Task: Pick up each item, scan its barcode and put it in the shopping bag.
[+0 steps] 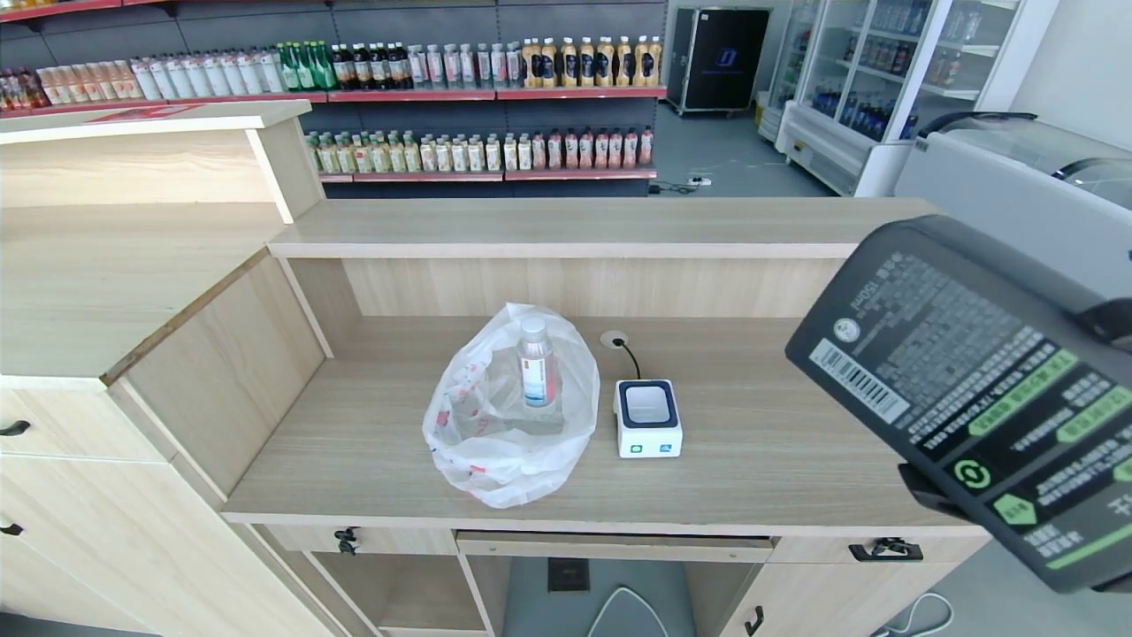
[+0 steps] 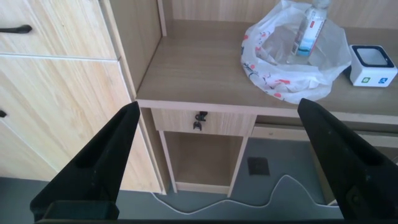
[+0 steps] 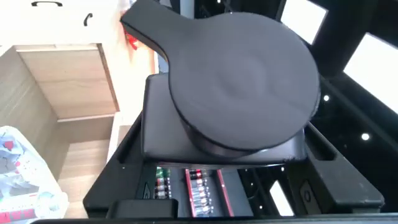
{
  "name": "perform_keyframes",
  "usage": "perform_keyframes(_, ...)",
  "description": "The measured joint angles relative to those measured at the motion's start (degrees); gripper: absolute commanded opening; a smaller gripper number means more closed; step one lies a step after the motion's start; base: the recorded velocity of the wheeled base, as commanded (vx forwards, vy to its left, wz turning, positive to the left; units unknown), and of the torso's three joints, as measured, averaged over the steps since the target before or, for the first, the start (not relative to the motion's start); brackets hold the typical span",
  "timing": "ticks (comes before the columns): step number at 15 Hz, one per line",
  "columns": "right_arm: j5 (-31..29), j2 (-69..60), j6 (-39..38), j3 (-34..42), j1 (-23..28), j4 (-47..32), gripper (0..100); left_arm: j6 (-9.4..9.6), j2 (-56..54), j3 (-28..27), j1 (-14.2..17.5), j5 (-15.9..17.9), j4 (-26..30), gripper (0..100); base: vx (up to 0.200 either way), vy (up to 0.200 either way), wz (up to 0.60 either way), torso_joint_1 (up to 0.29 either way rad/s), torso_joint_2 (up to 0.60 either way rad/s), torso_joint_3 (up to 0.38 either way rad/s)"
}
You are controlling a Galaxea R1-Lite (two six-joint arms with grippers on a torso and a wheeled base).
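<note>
In the head view, the right gripper (image 1: 1017,407) is raised close to the camera, clamped on a dark package (image 1: 973,389). Dark finger parts show at two opposite edges of the package. Its label side faces us, with the barcode (image 1: 858,380) at the end farthest from the gripper. Well apart from this gripper, to its left and lower down, the scanner (image 1: 647,418) sits on the wooden counter (image 1: 778,442). The shopping bag (image 1: 495,442) lies just to the left of the scanner, open, with a bottle (image 1: 537,367) standing upright inside.

In the left wrist view, the left gripper (image 2: 219,107) has its fingers (image 2: 106,162) spread wide apart, with nothing between them. It hangs above counter level, with a small drawer (image 2: 199,121) lower down ahead of it. Ahead of the fingertips and below them, we see the bag with the bottle on the counter, and the scanner just to the right of the bag.

In the right wrist view, the package lies between the gripper's two fingers (image 3: 115,180), which press against its sides. Its plain dark side faces the camera. A corner of the bag shows far beyond one finger.
</note>
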State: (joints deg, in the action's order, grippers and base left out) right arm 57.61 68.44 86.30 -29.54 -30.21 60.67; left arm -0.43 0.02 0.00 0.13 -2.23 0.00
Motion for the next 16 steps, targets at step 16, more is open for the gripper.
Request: perform_keyframes(16, -0.20, -4.30, 0.49, 0.16, -0.50, -4.18, 0, 0.00, 0.00, 0.00, 0.00, 0.00, 0.00, 100, 0.000, 0.000, 0.00, 0.000, 0.00, 0.000)
